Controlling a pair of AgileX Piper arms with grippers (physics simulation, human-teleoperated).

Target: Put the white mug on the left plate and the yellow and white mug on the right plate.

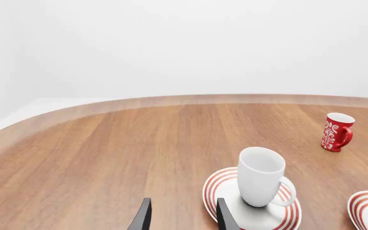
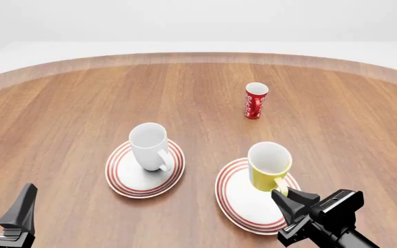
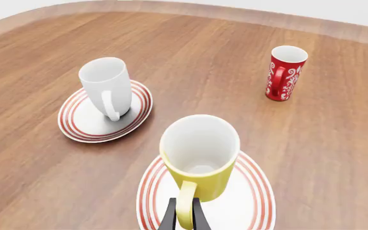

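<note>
The white mug (image 2: 149,145) stands upright on the left plate (image 2: 126,181). The yellow and white mug (image 2: 269,166) is held just above the right plate (image 2: 237,204), handle toward me. My right gripper (image 2: 293,199) is at that handle. In the right wrist view its fingers (image 3: 170,218) sit tight on both sides of the yellow handle (image 3: 185,203). My left gripper (image 2: 4,199) is open and empty at the near left, well clear of the left plate. The left wrist view shows the white mug (image 1: 260,175) on its plate (image 1: 216,189), beyond the open left gripper (image 1: 180,215).
A slim red cup with white markings (image 2: 256,101) stands upright on the wooden table, beyond the two plates and to the right. The table's curved far edge (image 2: 198,56) runs across the back. The two plates lie close side by side.
</note>
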